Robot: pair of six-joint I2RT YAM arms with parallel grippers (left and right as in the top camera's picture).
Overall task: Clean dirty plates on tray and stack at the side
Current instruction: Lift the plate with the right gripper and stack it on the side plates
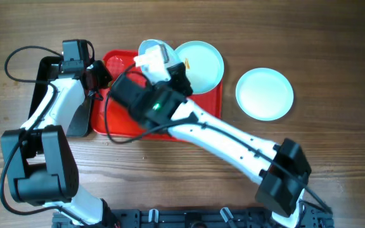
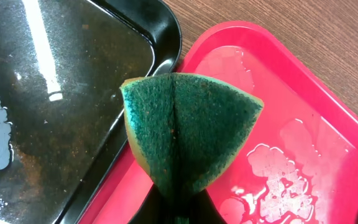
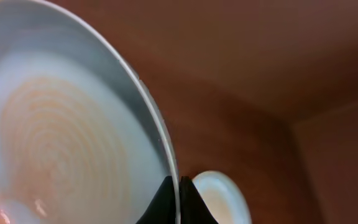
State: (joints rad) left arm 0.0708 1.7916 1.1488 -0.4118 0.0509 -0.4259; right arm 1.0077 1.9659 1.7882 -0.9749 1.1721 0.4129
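Note:
My right gripper (image 3: 178,186) is shut on the rim of a pale mint plate (image 3: 61,130) and holds it tilted up over the back of the red tray (image 1: 116,123); overhead the plate (image 1: 152,49) shows behind the wrist. Faint orange smears ring its inside. A second plate (image 1: 201,63) with small orange streaks lies on the tray's right end. A third, clean plate (image 1: 265,94) lies on the table to the right. My left gripper (image 2: 178,208) is shut on a folded green sponge (image 2: 188,130) over the tray's wet left edge (image 2: 278,143).
A black glossy tray (image 2: 55,93), wet and speckled, lies directly left of the red tray, their rims touching; overhead it (image 1: 43,73) sits under my left arm. My right arm crosses the tray's front diagonally. Bare wooden table surrounds everything.

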